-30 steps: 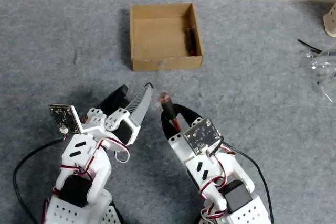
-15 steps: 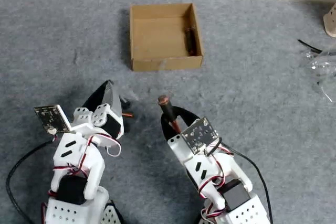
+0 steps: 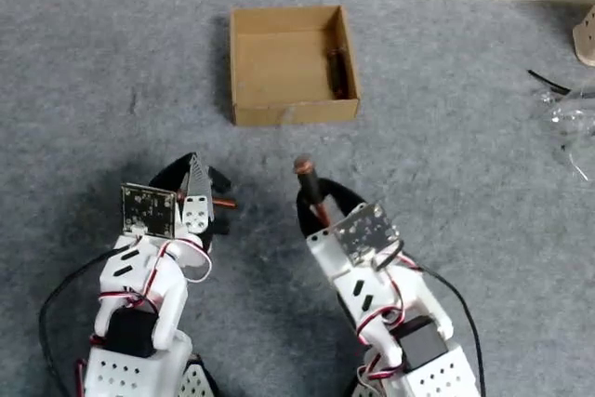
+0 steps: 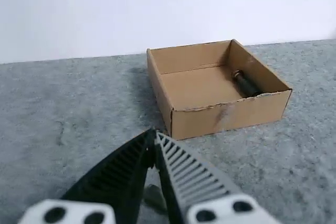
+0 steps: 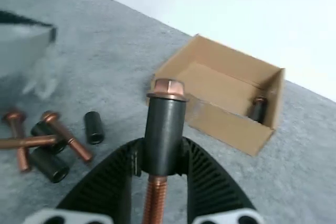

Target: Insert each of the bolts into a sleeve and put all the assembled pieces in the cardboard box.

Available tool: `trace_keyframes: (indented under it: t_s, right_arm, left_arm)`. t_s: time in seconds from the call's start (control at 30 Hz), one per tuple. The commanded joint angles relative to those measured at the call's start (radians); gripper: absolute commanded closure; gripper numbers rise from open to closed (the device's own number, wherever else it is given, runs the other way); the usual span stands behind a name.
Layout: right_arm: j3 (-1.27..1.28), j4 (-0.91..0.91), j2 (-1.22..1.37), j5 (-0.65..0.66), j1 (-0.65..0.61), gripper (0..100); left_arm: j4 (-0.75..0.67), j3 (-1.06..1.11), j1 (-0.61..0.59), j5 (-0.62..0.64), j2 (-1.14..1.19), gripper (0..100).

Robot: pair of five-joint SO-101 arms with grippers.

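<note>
From the high view, the right gripper point(image 3: 316, 204) clamps a dark sleeve point(image 3: 310, 189). A bolt point(image 3: 303, 166) runs through it, its head past the fingertips. The cardboard box point(image 3: 293, 113) sits well ahead of both grippers, with an assembled piece point(image 3: 340, 72) inside.

In the left wrist view, the left gripper point(image 4: 155, 139) has its fingers pinched together on nothing.

The right wrist view shows the bolt's copper shank running back between the fingers. Loose bolts point(image 5: 31, 142) and loose sleeves point(image 5: 94, 127) lie off to one side of them.

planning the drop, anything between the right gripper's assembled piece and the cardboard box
Bare mat in the high view, from the assembled piece to the cardboard box.
</note>
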Motion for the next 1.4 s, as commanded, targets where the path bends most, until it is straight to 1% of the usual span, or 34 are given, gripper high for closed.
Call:
trace_keyframes:
  t_s: [0.0,0.23,0.43,0.67,0.9,1.0,1.37]
  right_arm:
    - [-0.182,-0.058,0.199,-0.009,0.045,99.5]
    - [-0.527,-0.130,0.702,-0.009,0.110,99.5]
    - [-0.878,-0.127,1.112,-0.005,0.143,99.5]
    - [-1.234,-0.127,1.504,-0.005,0.185,99.5]
    - [-1.541,-0.125,1.859,-0.006,0.243,99.5]
    - [-1.662,-0.125,2.002,-0.003,0.259,99.5]
    - [-2.012,-0.124,2.393,-0.003,0.275,99.5]
  left_arm:
    - [0.005,-0.008,-0.007,-0.015,-0.002,99]
    - [0.002,-0.001,-0.007,-0.018,-0.004,99]
    - [0.000,0.001,-0.005,-0.018,-0.004,99]
    - [-0.002,0.019,-0.005,-0.020,-0.005,99]
    - [-0.003,0.021,-0.005,-0.020,-0.005,99]
    - [-0.025,0.027,-0.005,-0.020,-0.004,99]
    - [-0.029,0.027,-0.005,-0.020,-0.004,99]
